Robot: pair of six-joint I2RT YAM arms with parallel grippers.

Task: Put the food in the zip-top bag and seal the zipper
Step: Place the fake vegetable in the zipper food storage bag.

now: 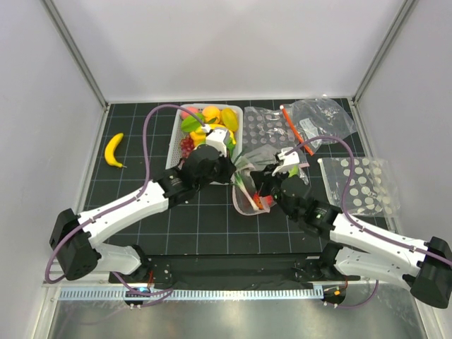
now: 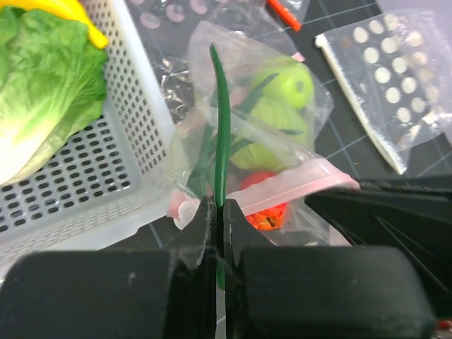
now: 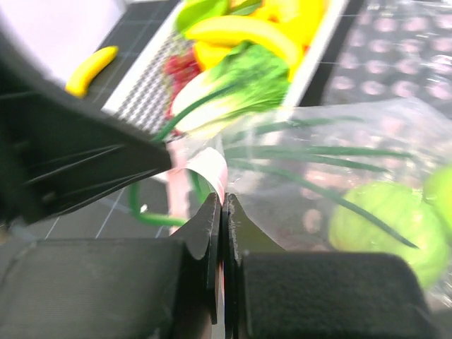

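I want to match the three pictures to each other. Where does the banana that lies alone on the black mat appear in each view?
Top view: the banana lies at the left on the mat, left of the white basket.
Left wrist view: not in it.
Right wrist view: upper left, blurred.
Shared landmark: the white basket, seen in all three.

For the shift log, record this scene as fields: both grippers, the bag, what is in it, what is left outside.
left gripper: shut on green stalk at the bag mouth
right gripper: shut on zip-top bag at its pink zipper
bag mouth: appears open, not sealed
in bag: green pieces, red piece
outside bag: banana on table; lettuce and other food in basket
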